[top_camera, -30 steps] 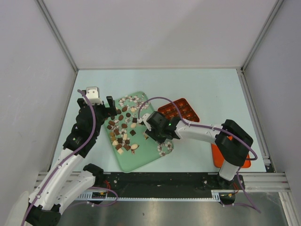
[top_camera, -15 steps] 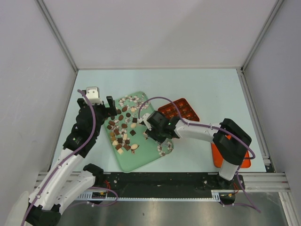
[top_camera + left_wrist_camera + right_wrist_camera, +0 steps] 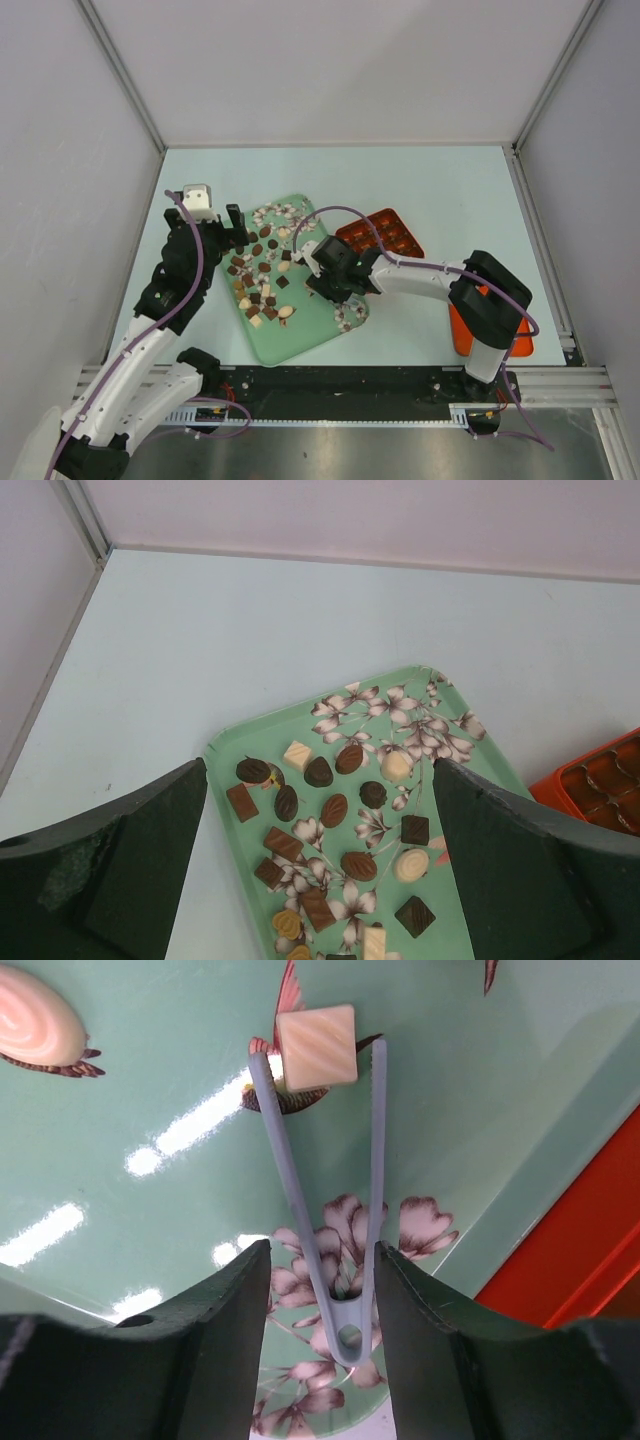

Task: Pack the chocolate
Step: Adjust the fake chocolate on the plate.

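Now I see the right gripper, holding tweezers, ease its squeeze; tips straddle the cream square chocolate at twelve o'clock, unpacked.

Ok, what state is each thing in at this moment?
left gripper: open, empty.
right gripper: part open, holding tweezers.
tweezers: tips apart, either side of the cream square chocolate.
cream square chocolate: seemingly lying on the green tray, not pinched.
other chocolates: loose on the tray.
orange box: uncovered, beside the tray.
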Robot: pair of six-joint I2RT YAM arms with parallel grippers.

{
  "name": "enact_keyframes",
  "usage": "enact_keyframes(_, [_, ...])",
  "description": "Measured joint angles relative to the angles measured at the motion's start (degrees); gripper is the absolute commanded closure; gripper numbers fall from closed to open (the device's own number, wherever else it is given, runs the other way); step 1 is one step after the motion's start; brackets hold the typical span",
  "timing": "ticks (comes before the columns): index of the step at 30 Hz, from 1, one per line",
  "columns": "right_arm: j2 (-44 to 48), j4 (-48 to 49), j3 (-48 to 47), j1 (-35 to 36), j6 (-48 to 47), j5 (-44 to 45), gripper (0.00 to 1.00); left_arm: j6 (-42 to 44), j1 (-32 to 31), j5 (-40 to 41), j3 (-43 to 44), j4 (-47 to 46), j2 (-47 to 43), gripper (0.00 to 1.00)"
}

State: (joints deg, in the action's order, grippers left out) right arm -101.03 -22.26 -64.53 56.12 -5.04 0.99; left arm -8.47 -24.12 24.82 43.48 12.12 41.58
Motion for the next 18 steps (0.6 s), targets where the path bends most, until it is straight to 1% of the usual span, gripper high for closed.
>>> enact_keyframes(2, [0.0, 0.63, 0.52, -0.11, -0.17, -0.02, 0.54, 0.0, 0.0, 0.0, 0.0, 0.0, 0.0, 0.0])
enact_keyframes(6, [0.0, 1.77, 2.01, -0.61, -1.05, -0.74, 0.55, 0.0, 0.0, 0.0, 0.0, 0.0, 0.0, 0.0])
enact_keyframes(12, [0.0, 4.44, 3.85, -2.14, -1.25, -1.51, 0.49, -0.07, 0.0, -1.66, -0.02, -0.02, -0.11, 0.0])
enact_keyframes(18, [0.37, 5.9, 4.7, -2.67, -1.22, -2.23, 0.49, -0.13, 0.0, -3.82, -0.28, -0.02, -0.11, 0.0])
